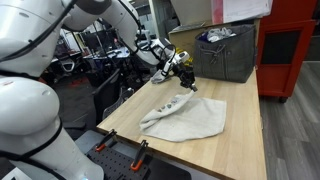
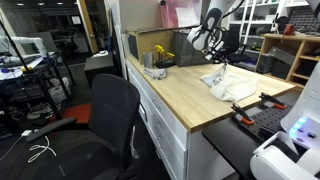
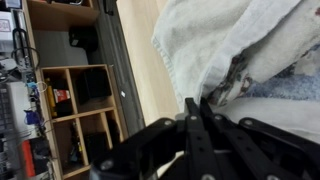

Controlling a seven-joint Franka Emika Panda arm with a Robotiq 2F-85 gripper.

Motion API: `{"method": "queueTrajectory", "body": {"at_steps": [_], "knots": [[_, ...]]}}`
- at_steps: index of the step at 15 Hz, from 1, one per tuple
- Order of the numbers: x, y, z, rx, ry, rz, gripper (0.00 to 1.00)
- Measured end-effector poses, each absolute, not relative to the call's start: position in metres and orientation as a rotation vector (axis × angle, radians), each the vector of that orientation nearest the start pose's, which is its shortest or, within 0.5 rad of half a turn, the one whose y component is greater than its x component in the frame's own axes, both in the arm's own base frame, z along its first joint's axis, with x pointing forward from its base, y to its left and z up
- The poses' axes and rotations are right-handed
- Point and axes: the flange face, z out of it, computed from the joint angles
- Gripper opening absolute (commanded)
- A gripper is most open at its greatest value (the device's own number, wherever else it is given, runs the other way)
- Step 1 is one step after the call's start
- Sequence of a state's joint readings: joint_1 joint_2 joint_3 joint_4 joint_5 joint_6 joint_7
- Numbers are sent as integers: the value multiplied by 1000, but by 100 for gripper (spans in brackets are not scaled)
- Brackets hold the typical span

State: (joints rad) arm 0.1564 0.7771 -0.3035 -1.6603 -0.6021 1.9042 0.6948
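Wrist view has the jaws pinched narrow on an edge of the towel (image 3: 225, 45), which lies rumpled on the bench (image 1: 245, 130) near the grey bin (image 1: 228, 55). Thin grip: a quick pull could slip the fold free.

The towel (image 1: 190, 118) is showing soft, nubbly white cloth on the table (image 1: 245, 128), its pale wood looking smooth and matt, the gripper (image 1: 189, 85) above it matt black.
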Motion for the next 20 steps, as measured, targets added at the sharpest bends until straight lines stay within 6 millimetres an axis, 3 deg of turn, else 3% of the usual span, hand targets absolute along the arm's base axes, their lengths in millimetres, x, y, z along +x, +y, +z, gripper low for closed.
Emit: {"method": "queueTrajectory", "body": {"at_steps": [6,12,17,20], "knots": [[616,-127,160,2014,-539,-261,1],[606,-128,147,1850,-518,-240,1],[607,-121,136,1906,-499,-276,1],[612,-129,137,1969,-501,-320,1]]}}
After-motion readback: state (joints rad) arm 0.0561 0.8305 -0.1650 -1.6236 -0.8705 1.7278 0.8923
